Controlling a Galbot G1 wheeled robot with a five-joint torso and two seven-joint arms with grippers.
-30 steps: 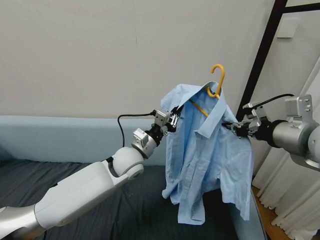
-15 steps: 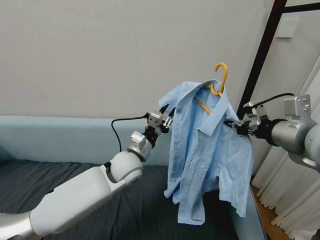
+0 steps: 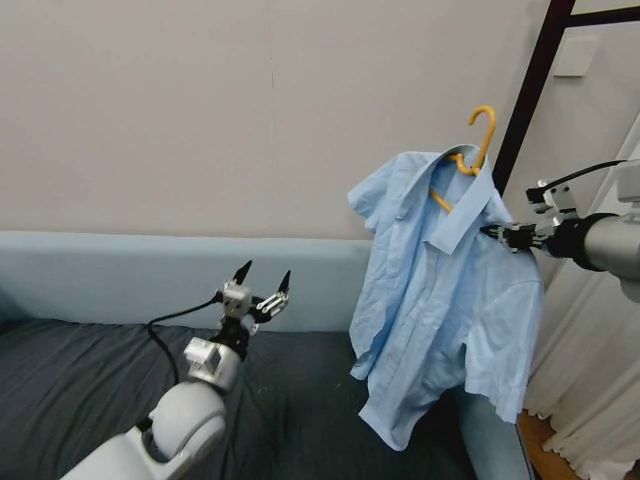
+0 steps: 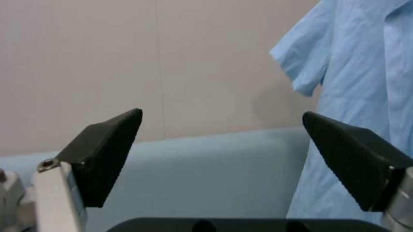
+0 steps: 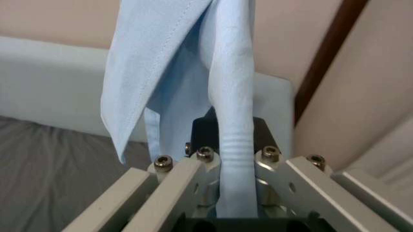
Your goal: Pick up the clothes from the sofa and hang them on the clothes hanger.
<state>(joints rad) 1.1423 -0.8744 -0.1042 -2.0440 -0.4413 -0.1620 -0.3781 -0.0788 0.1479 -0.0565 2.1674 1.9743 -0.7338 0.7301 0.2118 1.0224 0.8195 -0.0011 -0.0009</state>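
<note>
A light blue shirt hangs on a yellow hanger, held up in the air near the dark rack post. My right gripper is shut on the shirt's shoulder, where cloth runs between its fingers. My left gripper is open and empty, low above the sofa and well left of the shirt. From the left wrist, its two dark fingers stand wide apart, and the shirt's sleeve shows beyond them.
The sofa has a dark grey seat and a pale blue backrest against a plain wall. A white curtain hangs at the far right, behind my right arm.
My left gripper let go of the shirt and dropped down and to the left, now open. The right gripper carried shirt and hanger up and to the right, closer to the rack post.
</note>
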